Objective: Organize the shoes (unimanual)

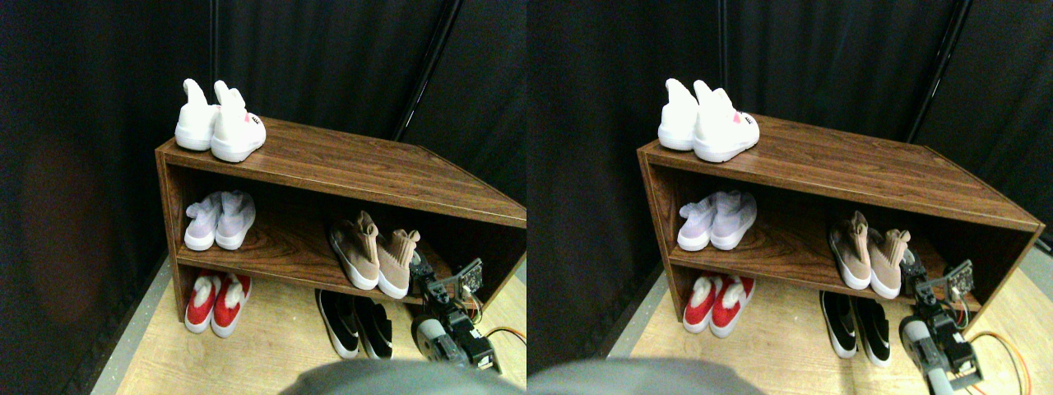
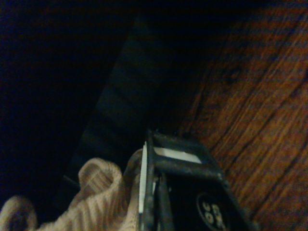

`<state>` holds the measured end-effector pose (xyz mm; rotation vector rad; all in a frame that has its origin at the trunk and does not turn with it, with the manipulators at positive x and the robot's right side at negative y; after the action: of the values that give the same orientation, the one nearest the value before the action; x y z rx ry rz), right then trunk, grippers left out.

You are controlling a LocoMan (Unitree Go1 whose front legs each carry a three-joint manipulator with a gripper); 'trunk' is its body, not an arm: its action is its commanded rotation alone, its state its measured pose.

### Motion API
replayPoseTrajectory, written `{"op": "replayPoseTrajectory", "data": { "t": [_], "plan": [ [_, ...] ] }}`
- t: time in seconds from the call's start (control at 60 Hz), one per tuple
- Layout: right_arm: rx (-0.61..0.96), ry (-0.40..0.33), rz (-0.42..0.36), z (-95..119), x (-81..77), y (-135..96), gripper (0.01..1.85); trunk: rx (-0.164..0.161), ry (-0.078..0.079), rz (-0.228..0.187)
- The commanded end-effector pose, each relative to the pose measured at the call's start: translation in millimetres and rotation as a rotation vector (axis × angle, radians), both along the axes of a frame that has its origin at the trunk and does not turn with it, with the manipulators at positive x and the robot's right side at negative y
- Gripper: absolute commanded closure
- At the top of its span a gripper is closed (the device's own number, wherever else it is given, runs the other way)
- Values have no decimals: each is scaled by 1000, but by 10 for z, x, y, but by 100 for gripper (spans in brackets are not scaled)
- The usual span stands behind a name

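Stereo view: right gripper point(image 1: 428, 276) at lower right, beside the tan sock-shoes point(image 1: 374, 253) on the rack's point(image 1: 345, 169) middle shelf. Wrist view: knit collar point(image 2: 103, 192) against the jaw — grip state I cannot tell. Pulling could topple the pair — snagged knit.

Shoe pairs spread over a two-level shelf unit point(image 1: 345, 169) and the floor point(image 1: 271, 337).
One pair point(image 1: 219, 123) on top at left; middle shelf holds a pair point(image 1: 219, 220) left and another pair point(image 1: 374, 253) right; two pairs under it on the floor, left point(image 1: 215, 302) and right point(image 1: 355, 322). Right gripper point(image 1: 428, 276) just right of the middle-right pair.
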<state>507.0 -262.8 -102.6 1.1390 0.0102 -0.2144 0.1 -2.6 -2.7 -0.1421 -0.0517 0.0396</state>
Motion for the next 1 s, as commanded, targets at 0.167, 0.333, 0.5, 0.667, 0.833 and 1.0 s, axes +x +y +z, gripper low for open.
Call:
{"op": "replayPoseTrajectory", "data": {
  "t": [0.167,0.333,0.5,0.667,0.833,1.0],
  "plan": [
    [-101,-51,-31,69,-7,-240,180,5,-10,-16],
    [-132,-96,-7,172,-87,-299,180,15,-16,-28],
    [-89,-165,49,294,-342,-282,180,25,-12,-46],
    [-80,-236,131,396,-707,-294,180,28,-15,-55],
    [-51,-274,182,403,-1027,-343,180,33,-4,-66],
    [-38,-271,197,364,-1262,-340,180,37,16,-68]
  ]
}}
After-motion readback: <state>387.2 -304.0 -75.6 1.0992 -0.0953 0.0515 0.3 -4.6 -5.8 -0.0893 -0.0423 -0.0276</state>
